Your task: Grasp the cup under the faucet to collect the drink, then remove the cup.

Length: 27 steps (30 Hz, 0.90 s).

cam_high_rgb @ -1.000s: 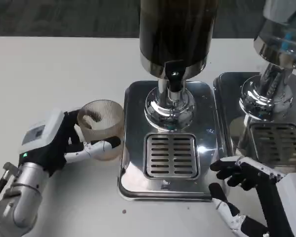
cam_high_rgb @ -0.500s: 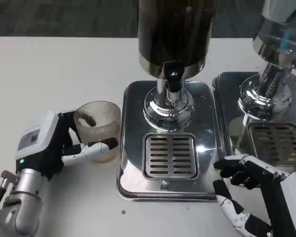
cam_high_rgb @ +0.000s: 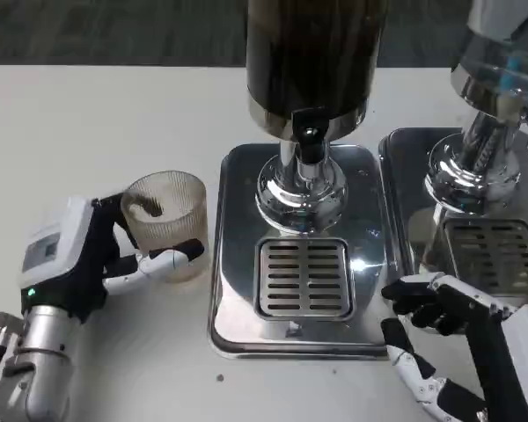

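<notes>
While left hand point(cam_high_rgb: 88, 264) fingers clamp cup point(cam_high_rgb: 165, 221) beside tray edge point(cam_high_rgb: 218, 290), right hand point(cam_high_rgb: 440, 325) seemingly empty, fingers apart.

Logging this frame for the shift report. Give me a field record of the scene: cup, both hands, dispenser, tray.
cup: ribbed translucent cup, upright on the white table, left of the tray
left hand: left hand grips the cup, fingers around its lower side
right hand: right hand low at the tray's right front corner, holding nothing, fingers apart
dispenser: dark drink tank with faucet above the tray
tray: steel drip tray with slotted grate, nothing standing on the grate
second dispenser: partly seen at right
</notes>
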Available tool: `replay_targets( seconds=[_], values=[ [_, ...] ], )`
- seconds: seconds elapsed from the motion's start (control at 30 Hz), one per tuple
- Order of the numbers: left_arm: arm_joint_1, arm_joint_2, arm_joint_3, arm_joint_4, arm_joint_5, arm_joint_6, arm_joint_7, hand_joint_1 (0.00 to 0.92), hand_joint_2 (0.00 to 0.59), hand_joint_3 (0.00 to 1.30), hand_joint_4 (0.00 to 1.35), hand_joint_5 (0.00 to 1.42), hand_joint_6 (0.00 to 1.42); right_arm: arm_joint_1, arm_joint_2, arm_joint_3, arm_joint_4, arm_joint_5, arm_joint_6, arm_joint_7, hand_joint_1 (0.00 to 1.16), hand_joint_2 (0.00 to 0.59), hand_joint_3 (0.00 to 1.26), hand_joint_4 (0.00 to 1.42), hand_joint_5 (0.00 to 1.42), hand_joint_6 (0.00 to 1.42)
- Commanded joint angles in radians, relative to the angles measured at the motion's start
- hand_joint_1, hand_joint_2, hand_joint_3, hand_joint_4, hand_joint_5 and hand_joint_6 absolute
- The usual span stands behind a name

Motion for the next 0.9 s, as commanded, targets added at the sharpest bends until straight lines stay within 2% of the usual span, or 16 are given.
replay_targets(
  seconds=[0.03,0.2,0.4,0.67,0.9],
  values=[
    [0.014,0.023,0.016,-0.066,0.009,-0.04,0.044,0.34,0.118,0.72,0.9,1.15,1.35,0.0,-0.003,-0.005,0.009,0.009,-0.013,-0.007,0.6,0.407,0.55,0.59,0.64,0.72],
    [0.04,0.021,0.011,-0.147,0.026,-0.062,0.046,0.34,0.118,0.72,0.9,1.15,1.36,-0.005,-0.003,-0.002,0.01,0.011,-0.015,-0.008,0.6,0.407,0.55,0.57,0.64,0.71],
    [0.057,-0.003,-0.011,-0.209,0.055,-0.073,0.025,0.337,0.111,0.72,0.9,1.14,1.36,-0.004,0.003,0.0,0.01,0.017,-0.015,-0.01,0.6,0.407,0.55,0.57,0.64,0.71],
    [0.042,-0.044,-0.047,-0.197,0.087,-0.073,-0.006,0.335,0.11,0.72,0.9,1.14,1.36,0.012,0.023,0.003,-0.009,0.022,-0.019,-0.019,0.6,0.407,0.55,0.57,0.64,0.71],
    [0.027,-0.056,-0.067,-0.171,0.105,-0.071,-0.024,0.329,0.112,0.72,0.9,1.14,1.36,0.025,0.04,0.0,-0.017,0.027,-0.026,-0.02,0.6,0.407,0.55,0.57,0.64,0.71]
  ],
)
